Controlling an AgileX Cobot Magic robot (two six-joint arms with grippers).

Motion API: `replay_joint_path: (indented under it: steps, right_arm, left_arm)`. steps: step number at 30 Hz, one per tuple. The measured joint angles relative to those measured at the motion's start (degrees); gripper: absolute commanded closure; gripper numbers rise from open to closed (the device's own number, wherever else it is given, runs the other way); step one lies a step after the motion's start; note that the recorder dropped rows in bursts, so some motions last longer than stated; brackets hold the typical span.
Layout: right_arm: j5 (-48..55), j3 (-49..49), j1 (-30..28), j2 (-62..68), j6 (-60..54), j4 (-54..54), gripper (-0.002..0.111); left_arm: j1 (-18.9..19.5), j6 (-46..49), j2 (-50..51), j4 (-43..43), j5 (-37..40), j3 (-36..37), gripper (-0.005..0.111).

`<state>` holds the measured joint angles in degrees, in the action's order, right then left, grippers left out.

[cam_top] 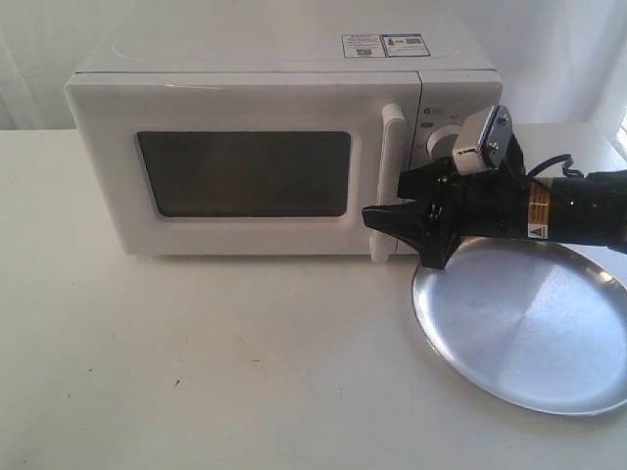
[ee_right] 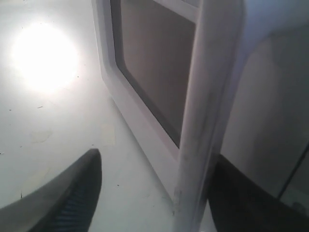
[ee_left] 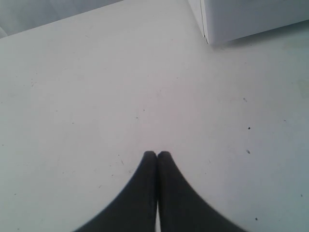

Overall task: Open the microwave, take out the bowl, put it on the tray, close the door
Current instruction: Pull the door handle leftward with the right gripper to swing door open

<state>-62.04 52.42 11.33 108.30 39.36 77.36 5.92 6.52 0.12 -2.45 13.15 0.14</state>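
White tabletop carries the shut microwave beside the tray, and with the right gripper open astride the handle of the door and the left gripper closed, an off-centre pinch could slip or drag the oven.

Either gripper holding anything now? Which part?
Nothing is held. The right gripper is open, straddling the lower part of the door handle without clamping it. The left gripper is shut and empty above the table.
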Motion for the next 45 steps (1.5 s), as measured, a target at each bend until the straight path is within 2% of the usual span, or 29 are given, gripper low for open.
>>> replay_joint_path:
  steps: [4, 5, 6, 10, 12, 15, 16, 17, 18, 19, 36, 45]
  right_arm:
    - [0.00, 0.10, 0.00, 0.00, 1.45, 0.36, 0.037]
    - [-0.45, 0.37, 0.00, 0.00, 3.55, 1.25, 0.030]
    - [-1.04, 0.98, 0.24, 0.00, 7.13, 2.98, 0.030]
    - [0.50, 1.86, 0.24, -1.30, 13.79, 7.80, 0.037]
    - [4.60, 1.97, 1.09, -2.58, 16.62, 9.22, 0.040]
    - [7.79, 2.21, 1.71, -3.35, 17.58, 8.86, 0.054]
    - [7.79, 2.21, 1.71, -3.35, 17.58, 8.21, 0.070]
    - [7.79, 2.10, 1.71, -3.35, 17.44, 7.64, 0.080]
    - [7.04, 2.10, 1.71, -3.35, 16.90, 7.64, 0.096]
    - [5.68, 2.01, 1.71, -3.22, 17.04, 7.39, 0.108]
    - [0.75, 1.11, 1.94, -3.98, 13.32, 10.13, 0.108]
    - [6.34, 0.86, 6.19, -9.21, 16.20, 17.10, 0.108]
  left_arm:
    - [0.00, 0.00, 0.00, 0.00, 0.00, 0.00, 0.107]
    - [0.00, 0.00, 0.00, 0.00, 0.00, 0.00, 0.107]
    - [0.00, 0.00, 0.00, 0.00, 0.00, 0.00, 0.107]
    - [0.00, 0.00, 0.00, 0.00, 0.00, 0.00, 0.107]
    - [0.00, 0.00, 0.00, 0.00, 0.00, 0.00, 0.107]
    - [0.00, 0.00, 0.00, 0.00, 0.00, 0.00, 0.107]
    - [0.00, 0.00, 0.00, 0.00, 0.00, 0.00, 0.107]
    - [0.00, 0.00, 0.00, 0.00, 0.00, 0.00, 0.107]
    - [0.00, 0.00, 0.00, 0.00, 0.00, 0.00, 0.107]
    - [0.00, 0.00, 0.00, 0.00, 0.00, 0.00, 0.107]
    - [0.00, 0.00, 0.00, 0.00, 0.00, 0.00, 0.107]
    - [0.00, 0.00, 0.00, 0.00, 0.00, 0.00, 0.107]
